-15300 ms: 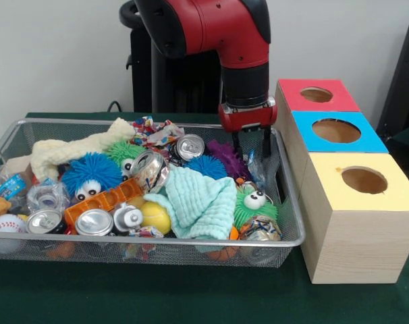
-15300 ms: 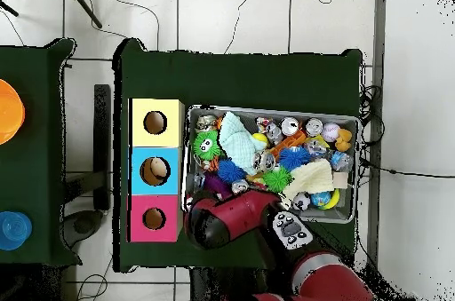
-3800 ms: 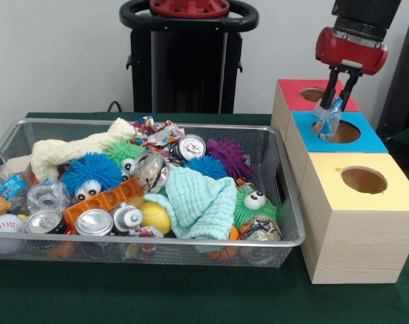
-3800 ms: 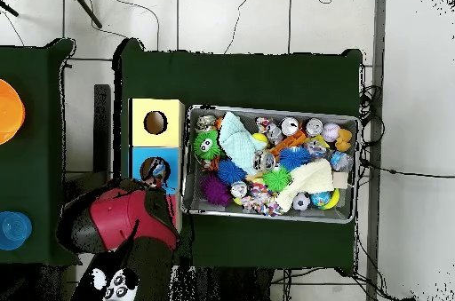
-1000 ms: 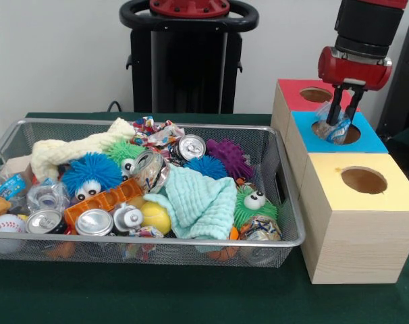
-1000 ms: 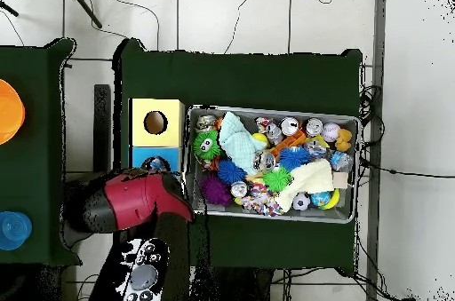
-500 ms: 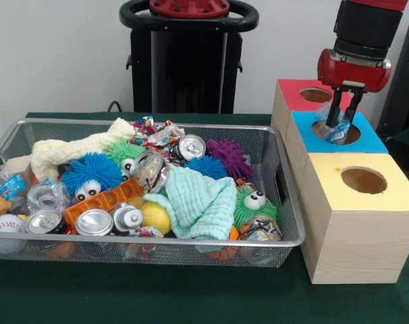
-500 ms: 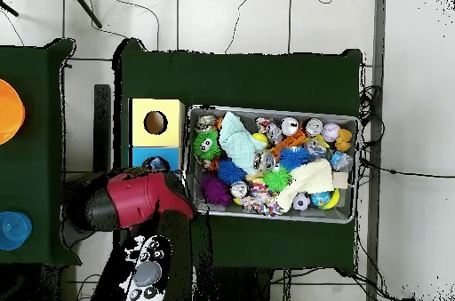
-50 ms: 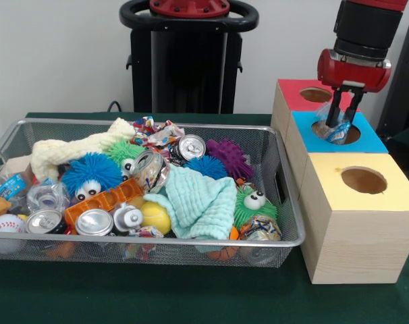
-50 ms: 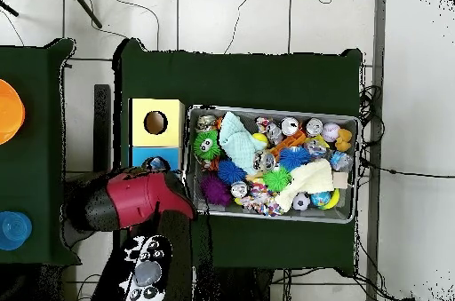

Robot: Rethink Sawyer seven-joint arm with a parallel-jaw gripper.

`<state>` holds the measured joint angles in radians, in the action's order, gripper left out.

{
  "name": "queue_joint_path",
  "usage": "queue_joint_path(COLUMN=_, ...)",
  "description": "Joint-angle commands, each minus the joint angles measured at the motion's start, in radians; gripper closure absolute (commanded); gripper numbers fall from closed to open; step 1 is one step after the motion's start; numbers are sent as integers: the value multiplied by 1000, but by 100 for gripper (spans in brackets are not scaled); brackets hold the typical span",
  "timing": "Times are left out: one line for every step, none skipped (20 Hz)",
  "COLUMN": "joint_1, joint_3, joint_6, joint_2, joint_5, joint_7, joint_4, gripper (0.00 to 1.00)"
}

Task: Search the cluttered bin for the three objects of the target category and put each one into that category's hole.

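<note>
My gripper (image 9: 340, 123) hangs over the hole of the blue box (image 9: 366, 140), the middle one of three wooden boxes. It is shut on a crumpled clear plastic wrapper (image 9: 338, 133), whose lower part sits in that hole. The red box (image 9: 295, 94) stands behind it and the yellow box (image 9: 387, 192) in front. The wire bin (image 9: 191, 239) to the left holds crushed cans (image 9: 94, 221), more wrappers (image 9: 154, 129), fuzzy toys (image 9: 91, 172) and balls. In the overhead view my arm (image 10: 133, 201) covers the gripper and the red box; the yellow box (image 10: 155, 122) and bin (image 10: 348, 213) show.
A mint cloth (image 9: 201, 202) and a cream cloth (image 9: 76, 148) lie over the clutter in the bin. A black stand (image 9: 187, 61) rises behind the bin. A dark object (image 9: 405, 74) stands at the right edge beside the boxes.
The gripper left the bin's right end with the wrapper, carried it above the blue box and lowered it into the hole. Over the last second it has hardly moved.
</note>
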<state>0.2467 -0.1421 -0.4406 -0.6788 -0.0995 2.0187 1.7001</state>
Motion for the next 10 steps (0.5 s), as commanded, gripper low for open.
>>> queue_joint_path(joint_1=-39, joint_3=137, joint_6=-67, joint_2=172, joint_5=-36, joint_7=6, joint_4=118, gripper=0)
queue_joint_path(joint_1=-39, joint_3=137, joint_6=-65, joint_2=171, joint_5=-37, joint_7=7, joint_4=120, gripper=0)
queue_joint_path(joint_1=-40, joint_3=138, joint_6=-64, joint_2=171, joint_5=-37, joint_7=6, joint_4=121, gripper=0)
queue_joint_path(joint_1=-42, joint_3=140, joint_6=-67, joint_2=171, joint_5=-36, joint_7=5, joint_4=120, gripper=0)
queue_joint_path(joint_1=-45, joint_3=144, joint_6=-68, joint_2=171, joint_5=-35, joint_7=4, joint_4=121, gripper=0)
queue_joint_path(joint_1=-46, joint_3=145, joint_6=-69, joint_2=171, joint_5=-36, joint_7=4, joint_4=121, gripper=0)
queue_joint_path(joint_1=-46, joint_3=145, joint_6=-70, joint_2=171, joint_5=-37, joint_7=5, joint_4=121, gripper=0)
queue_joint_path(joint_1=-46, joint_3=145, joint_6=-71, joint_2=170, joint_5=-38, joint_7=5, joint_4=121, gripper=0)
queue_joint_path(joint_1=-47, joint_3=145, joint_6=-71, joint_2=170, joint_5=-39, joint_7=6, joint_4=122, gripper=0)
queue_joint_path(joint_1=-47, joint_3=145, joint_6=-71, joint_2=170, joint_5=-40, joint_7=6, joint_4=122, gripper=0)
